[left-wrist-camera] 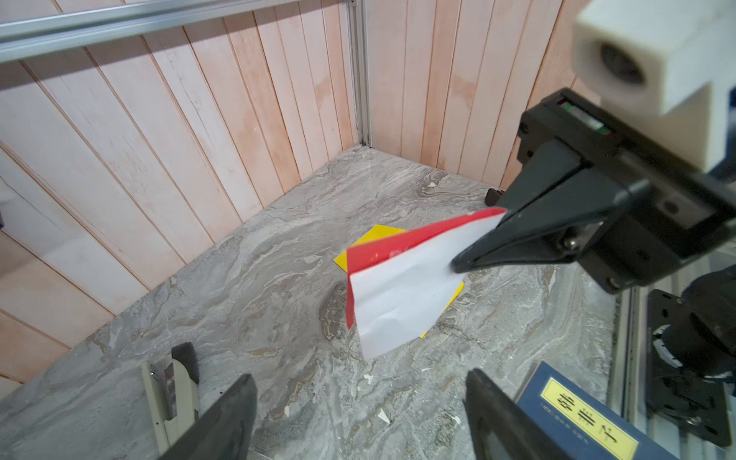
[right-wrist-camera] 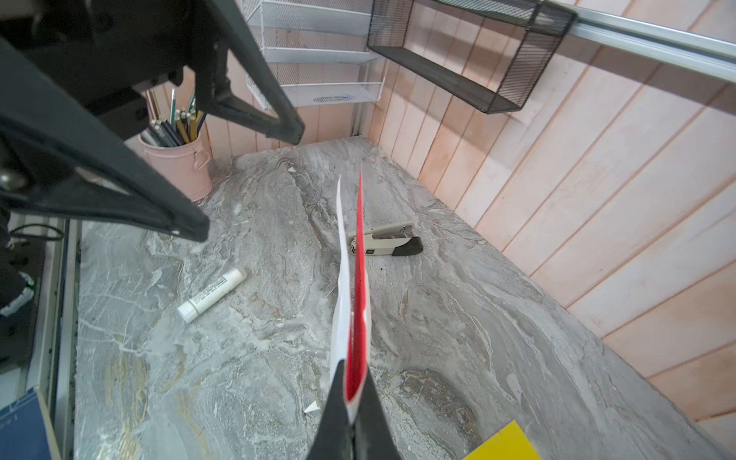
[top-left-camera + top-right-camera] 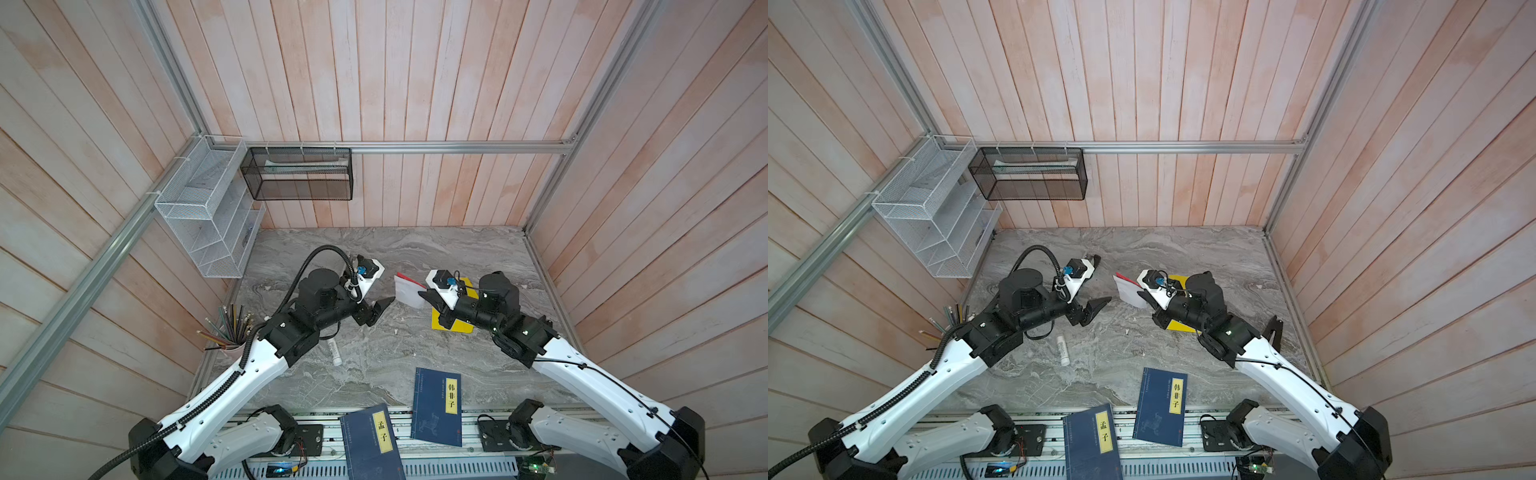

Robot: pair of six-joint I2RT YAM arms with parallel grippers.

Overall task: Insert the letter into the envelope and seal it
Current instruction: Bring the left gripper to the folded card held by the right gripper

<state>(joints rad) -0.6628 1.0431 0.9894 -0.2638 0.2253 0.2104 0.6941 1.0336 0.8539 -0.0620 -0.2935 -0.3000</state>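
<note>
The right gripper (image 3: 422, 296) has its jaws pressed together on one end of the letter (image 3: 409, 291), pinching the folded sheet so that it hangs clear of the tabletop (image 3: 415, 249); in the left wrist view the letter (image 1: 402, 294) shows a creased white face with a red layer along its edge, and the right wrist view catches the letter (image 2: 343, 294) edge-on, its white and red leaves parted just above the jaws; the envelope (image 1: 376, 237) lies flat on the tabletop below and behind the letter, largely covered by the right arm in both top views, and I cannot tell whether its flap is open; the left gripper (image 1: 360, 380) faces the letter with its jaws spread wide, holding nothing and well apart from the sheet; a stapler (image 2: 398, 243) lies on the tabletop near the left gripper, a glue stick (image 3: 334, 351) lies beside the left arm, a pink cup of pencils (image 2: 179, 167) stands by the left wall, and 2 dark blue books (image 3: 438, 405) with yellow labels rest at the front edge of the tabletop.
</note>
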